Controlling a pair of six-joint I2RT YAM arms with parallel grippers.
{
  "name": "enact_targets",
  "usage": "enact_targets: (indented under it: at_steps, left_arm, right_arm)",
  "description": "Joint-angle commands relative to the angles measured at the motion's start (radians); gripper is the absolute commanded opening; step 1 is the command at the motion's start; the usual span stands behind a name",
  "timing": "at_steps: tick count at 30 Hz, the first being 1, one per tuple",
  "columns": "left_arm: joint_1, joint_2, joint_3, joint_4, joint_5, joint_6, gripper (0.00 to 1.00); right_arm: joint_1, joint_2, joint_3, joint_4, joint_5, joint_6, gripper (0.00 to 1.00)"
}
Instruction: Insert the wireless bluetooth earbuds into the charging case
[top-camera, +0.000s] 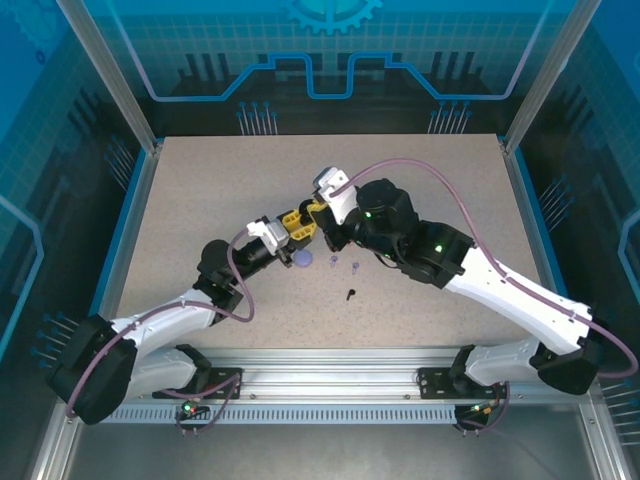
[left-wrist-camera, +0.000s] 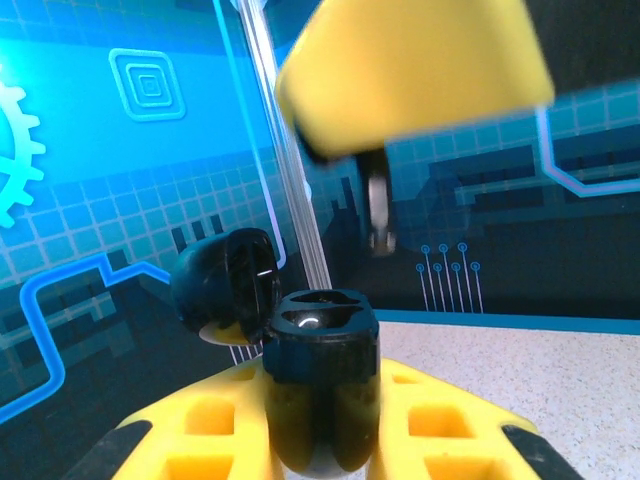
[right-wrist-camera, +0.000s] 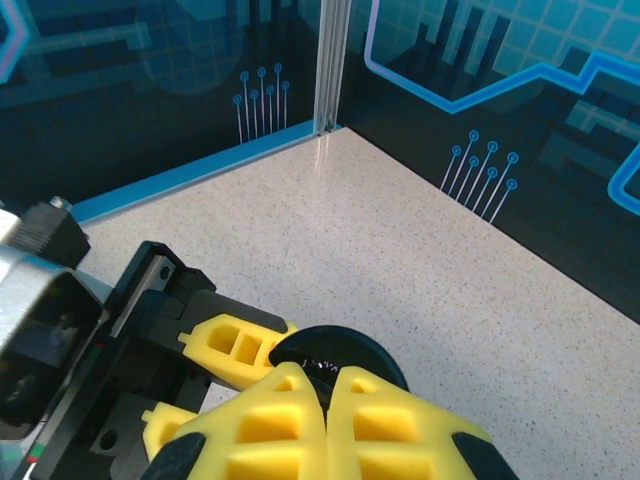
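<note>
The charging case sits between the left gripper's fingers, its lid tipped to its left. Directly above hangs the right gripper, the held earbud under its tips. On the table, nearer the bases, lies a round case; right of it a second earbud and a third earbud, a fourth earbud nearer still

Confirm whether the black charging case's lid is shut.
No, the black charging case has its lid flipped open beside it.

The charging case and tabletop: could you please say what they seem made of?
The charging case looks like glossy black plastic, given highlights on its lid and rim. The tabletop seems matte speckled laminate or stone, beige with fine flecks.
</note>
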Motion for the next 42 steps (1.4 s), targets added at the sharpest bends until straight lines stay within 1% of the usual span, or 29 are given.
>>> enact_targets:
  at_steps: [1,7,14,22,33,42]
  left_arm:
    - [-0.004,0.014,0.000,0.052,0.052,0.054,0.00]
    - [-0.004,0.035,0.007,0.054,0.075,0.097,0.00]
    - [-0.003,0.036,0.008,0.066,0.084,0.104,0.00]
    - [-0.004,0.030,0.013,0.063,0.081,0.107,0.00]
    - [-0.004,0.032,0.013,0.060,0.080,0.113,0.00]
    - [-0.003,0.026,0.011,0.059,0.081,0.107,0.00]
  right_arm:
    - [-0.011,-0.046,-0.004,-0.007,-0.019,0.018,0.03]
    - [-0.020,-0.069,-0.014,-0.012,-0.019,-0.003,0.03]
    - [-0.026,-0.031,-0.014,-0.033,-0.057,-0.015,0.03]
    - [-0.026,0.006,-0.036,-0.032,-0.054,-0.008,0.03]
    - [-0.056,-0.004,-0.061,-0.024,-0.036,0.006,0.02]
    - [-0.078,0.010,-0.063,-0.021,-0.068,0.020,0.02]
